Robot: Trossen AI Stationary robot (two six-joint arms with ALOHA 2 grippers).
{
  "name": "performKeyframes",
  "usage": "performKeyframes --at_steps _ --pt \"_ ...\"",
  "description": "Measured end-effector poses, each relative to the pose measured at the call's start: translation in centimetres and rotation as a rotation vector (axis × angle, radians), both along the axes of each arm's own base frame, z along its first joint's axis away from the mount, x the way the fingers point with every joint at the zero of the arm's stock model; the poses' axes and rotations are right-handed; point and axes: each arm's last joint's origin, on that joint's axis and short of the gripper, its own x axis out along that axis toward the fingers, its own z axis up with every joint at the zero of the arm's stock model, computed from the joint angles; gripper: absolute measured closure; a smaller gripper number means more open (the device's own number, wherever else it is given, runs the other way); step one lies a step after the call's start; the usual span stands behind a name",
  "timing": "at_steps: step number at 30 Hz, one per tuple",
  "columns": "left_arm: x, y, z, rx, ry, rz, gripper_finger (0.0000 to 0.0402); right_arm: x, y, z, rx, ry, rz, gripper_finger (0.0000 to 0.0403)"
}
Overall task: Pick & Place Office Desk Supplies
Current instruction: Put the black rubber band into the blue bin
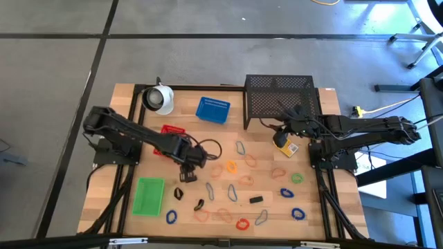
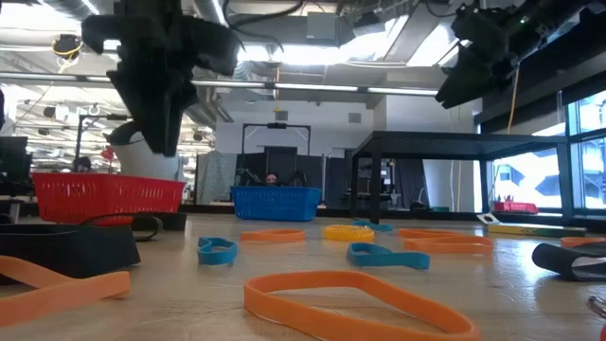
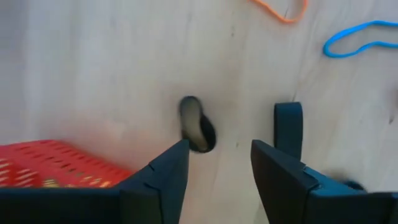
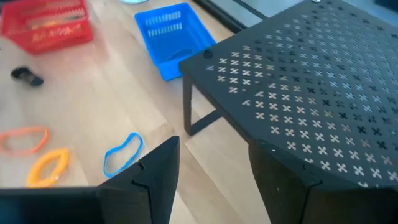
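Presently, my left gripper (image 1: 187, 173) hangs above the wood table (image 1: 124, 97), just past the red tray (image 1: 173, 130) on the side toward the table's middle. Its fingers stand apart with nothing between them. In my left wrist view a small black clip (image 3: 198, 124) lies on the bare wood beyond the fingertips, apart from both, with the red tray's corner close by.

My right gripper (image 1: 285, 131) hangs high above the table by the front edge of the black mesh rack (image 1: 280, 100), fingers parted. Below it a small yellow box (image 1: 285, 147) shows in the high view, resting on the wood. My right wrist view looks along the rack's perforated top toward the blue tray (image 4: 171, 37).

Trays: blue tray between the white round cup (image 1: 158, 99) and the rack; red tray below the cup; green tray (image 1: 148, 196) near the front left edge, well apart from the others.

Loose items: coloured band loops scattered over the table's middle and front right. Orange ones (image 1: 230, 168) near centre, a blue one (image 1: 288, 192) and a green one (image 1: 297, 178) toward the right, a red one (image 1: 241, 224) at the front. Grey-blue bands (image 1: 233, 194) lie among them. Another black clip (image 1: 257, 199) rests near the front centre.
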Motion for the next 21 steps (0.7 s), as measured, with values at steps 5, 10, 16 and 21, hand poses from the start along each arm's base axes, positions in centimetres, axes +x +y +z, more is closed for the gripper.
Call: performKeyframes --at_steps 5,10,16,21 --pt "1.1 -0.7 -2.4 0.011 0.041 0.007 0.0225 0.1 0.2 -0.1 0.02 0.018 0.078 0.0209" --pt "1.6 -0.3 -4.4 0.071 0.112 0.026 0.0232 0.1 0.3 -0.1 0.051 0.016 0.108 0.0209" --pt "2.3 0.9 -6.5 0.077 0.172 0.123 0.0241 0.1 0.3 -0.1 0.058 0.016 0.116 0.0209" --pt "2.6 1.7 -6.9 0.006 0.198 0.159 0.0272 0.1 0.3 -0.1 0.058 0.016 0.115 0.0209"
